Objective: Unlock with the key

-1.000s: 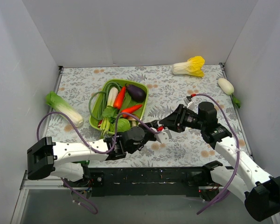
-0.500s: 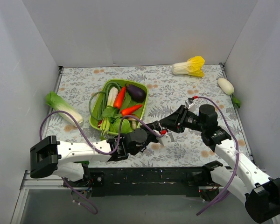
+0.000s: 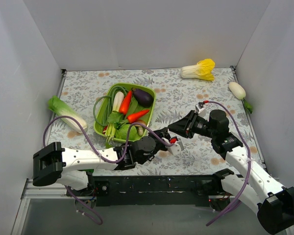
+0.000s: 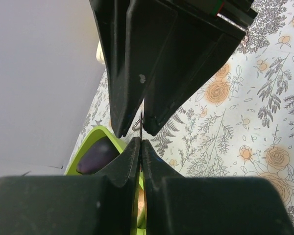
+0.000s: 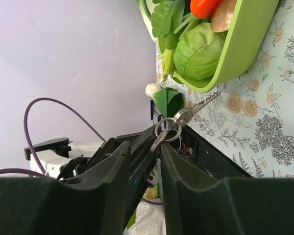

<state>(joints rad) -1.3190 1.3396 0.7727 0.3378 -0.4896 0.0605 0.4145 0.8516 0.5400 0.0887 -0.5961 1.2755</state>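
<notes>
Top view: the left gripper (image 3: 162,138) and the right gripper (image 3: 176,131) meet tip to tip above the table (image 3: 201,154). They are near the middle of its near edge, just off the near right corner of a green tray (image 3: 154,104) of vegetables. What passes between them is too small to tell here.

Left wrist view: the left claw is pressed together on a thin sliver of metal seen edge-on. The right claw stands just beyond, slightly spread and straddling the same sliver. Whether it touches cannot be told.

Right wrist view: the key ring (image 5: 167,129) sits at the mouth of the right claw's narrow gap, pinched from the far side by the left claw. The key (image 5: 202,104) juts from the ring in mid-air, pointing toward the tray's rim.

This looks like a handover. The next move likely calls for the right claw to clamp firmly before the left lets go.
</notes>
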